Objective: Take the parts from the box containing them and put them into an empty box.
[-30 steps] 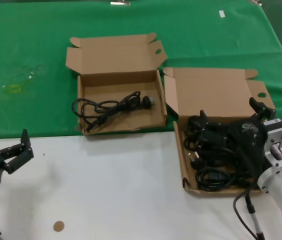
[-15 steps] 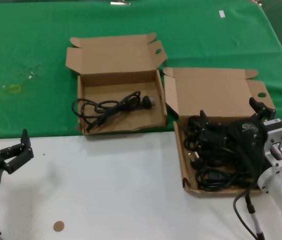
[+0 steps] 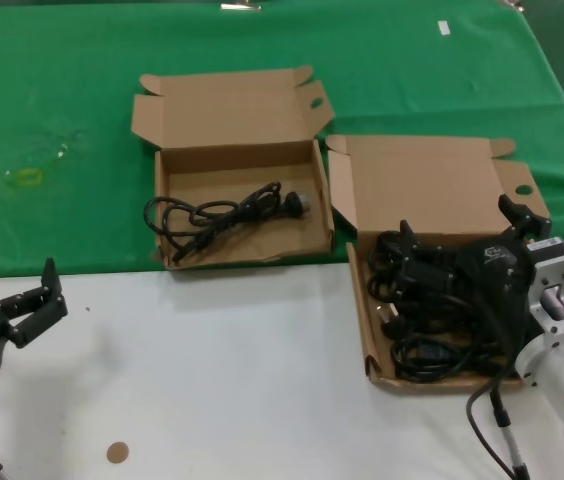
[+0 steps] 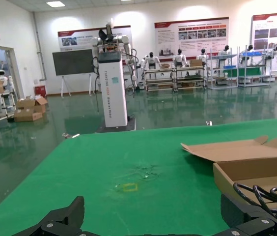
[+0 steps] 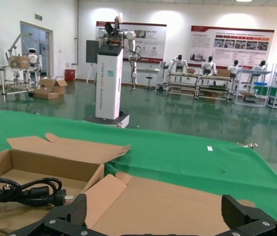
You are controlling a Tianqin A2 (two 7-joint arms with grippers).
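Observation:
The low-walled cardboard box point(image 3: 432, 185) with a wide lid sits at the right and holds a pile of coiled black cords point(image 3: 432, 325). My right gripper point(image 3: 462, 222) hovers open just above that pile, holding nothing; in the right wrist view point(image 5: 155, 219) its fingers span the lid flap point(image 5: 168, 201). The taller-walled squarish box point(image 3: 242, 160) stands to the left and holds one black cord point(image 3: 222, 215), which also shows in the right wrist view point(image 5: 25, 191). My left gripper point(image 3: 32, 300) is open and empty over the white table at the front left.
Both boxes lie where the green cloth point(image 3: 62, 100) meets the white table point(image 3: 212, 380). A small brown disc point(image 3: 116, 452) lies on the table near the front. A yellow mark point(image 3: 27, 177) is on the cloth at the far left.

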